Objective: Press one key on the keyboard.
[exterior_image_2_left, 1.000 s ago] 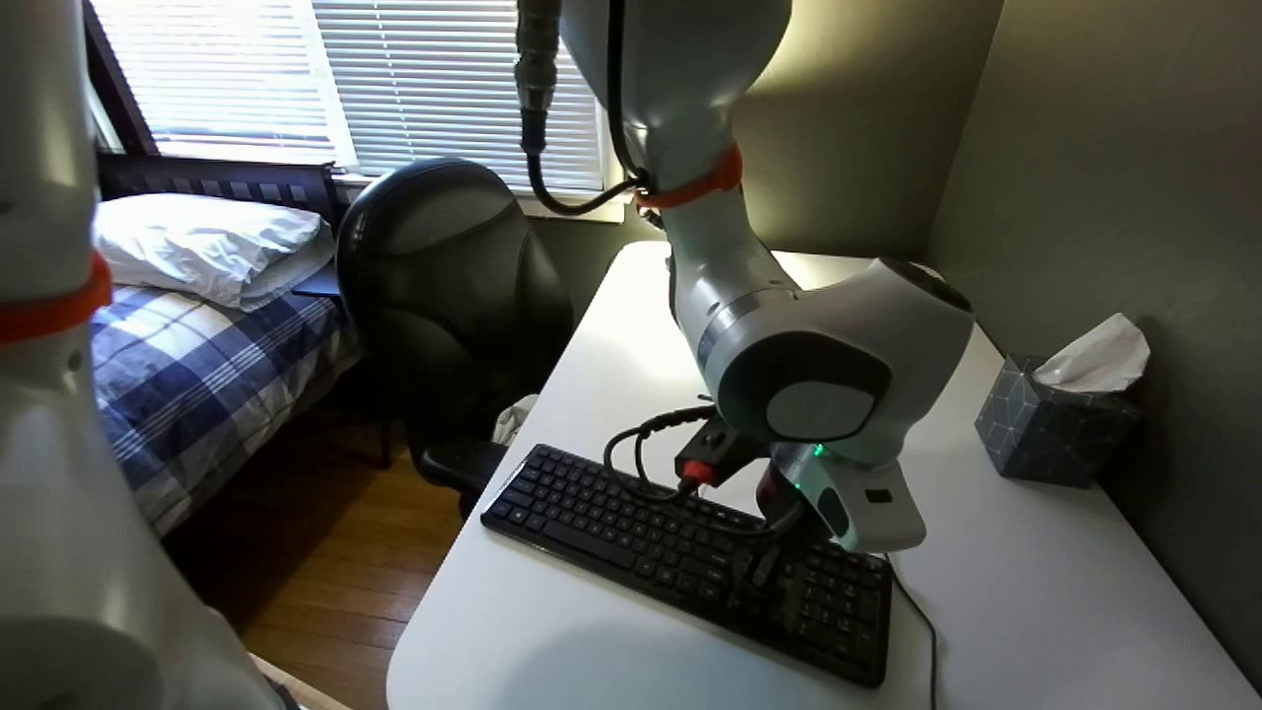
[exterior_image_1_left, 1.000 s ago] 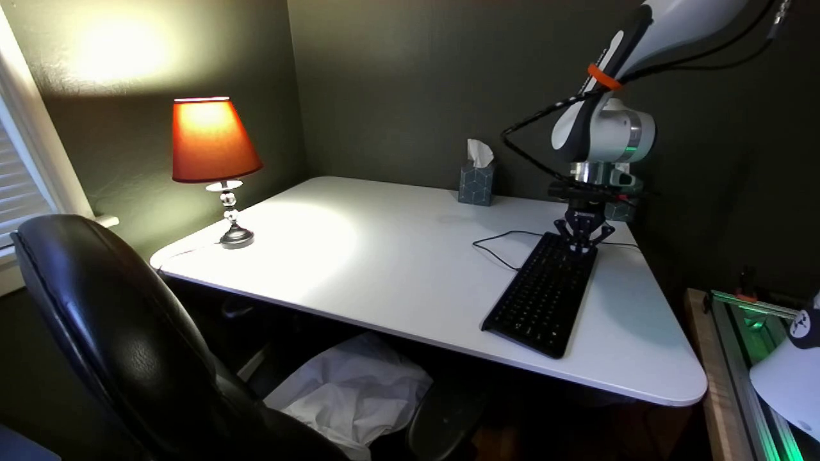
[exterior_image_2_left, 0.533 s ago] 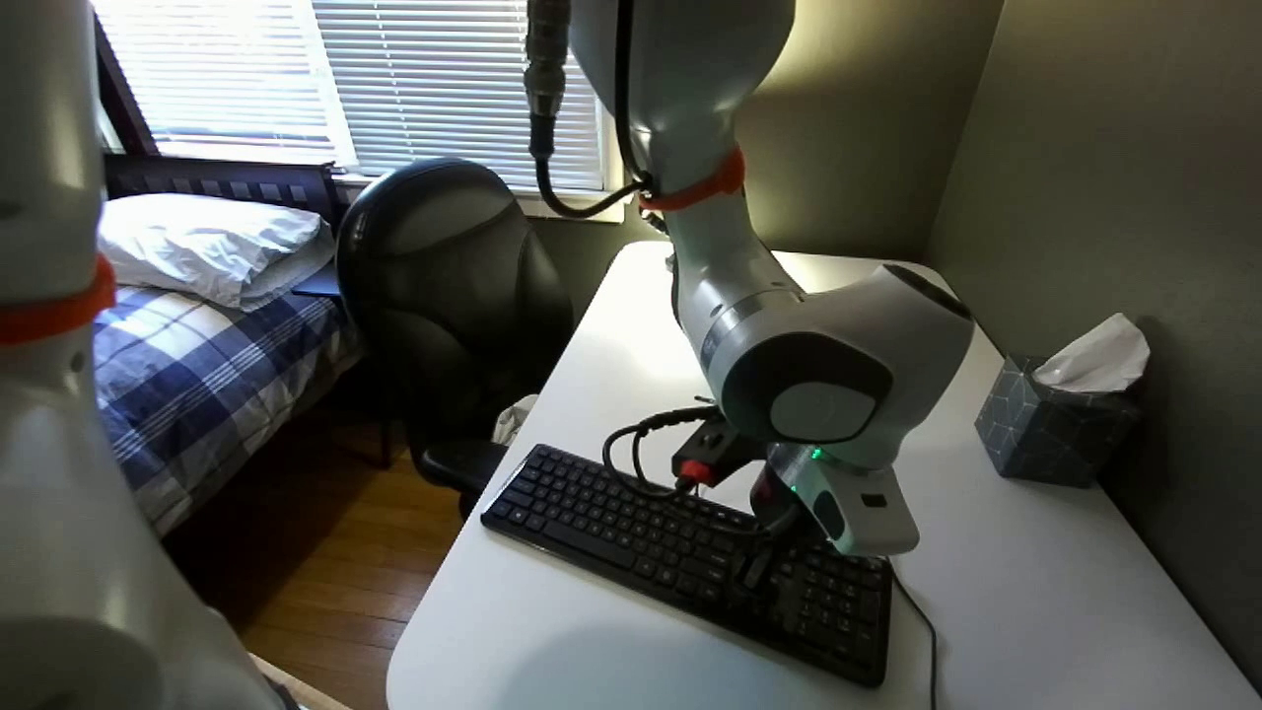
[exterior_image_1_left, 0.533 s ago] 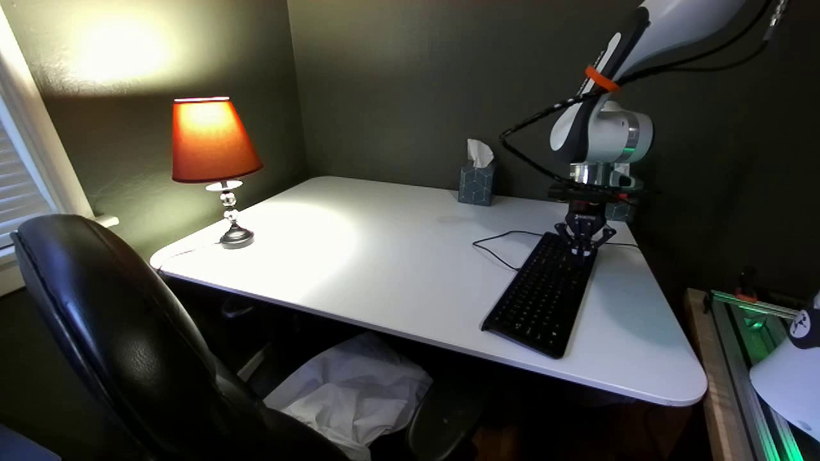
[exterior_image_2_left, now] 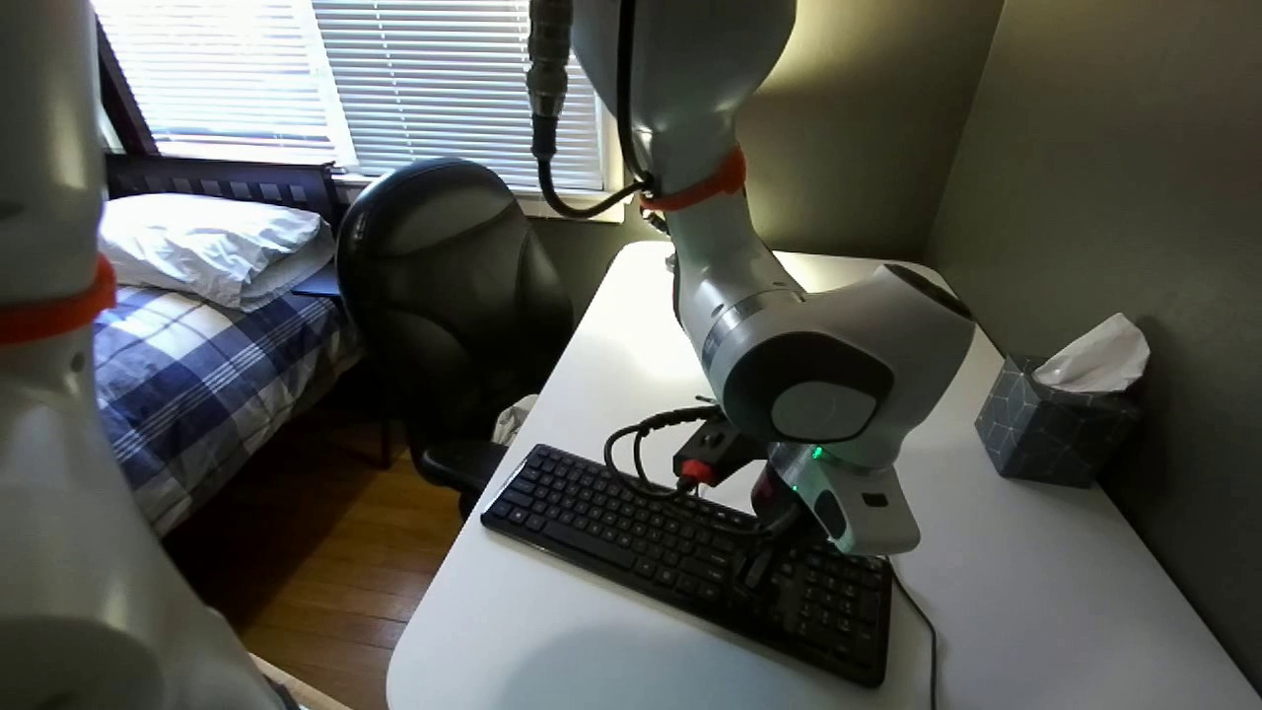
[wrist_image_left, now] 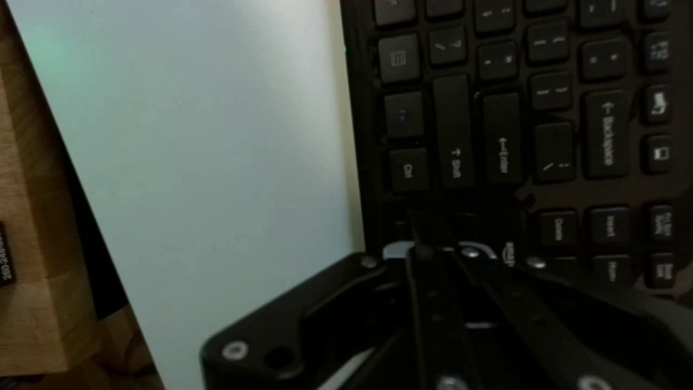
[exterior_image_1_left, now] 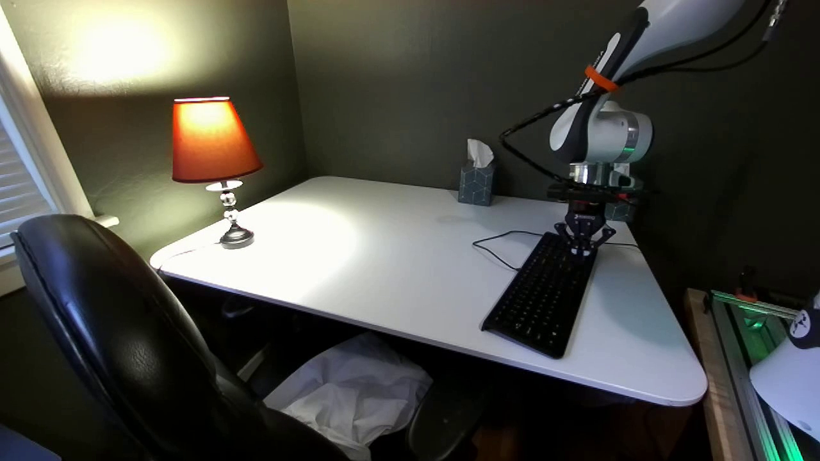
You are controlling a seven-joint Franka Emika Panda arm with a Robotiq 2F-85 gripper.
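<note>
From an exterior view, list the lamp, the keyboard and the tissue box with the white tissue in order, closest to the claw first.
As an exterior view shows it:
1. Keyboard: right below the claw; contact is unclear.
2. Tissue box: to the picture's left, near the back wall.
3. Lamp: farthest, at the left end of the desk.

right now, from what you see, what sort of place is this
Probably a bedroom that doubles as a home workspace: a plaid-covered bed shows in an exterior view, and a white desk with a keyboard on it in both exterior views.
</note>
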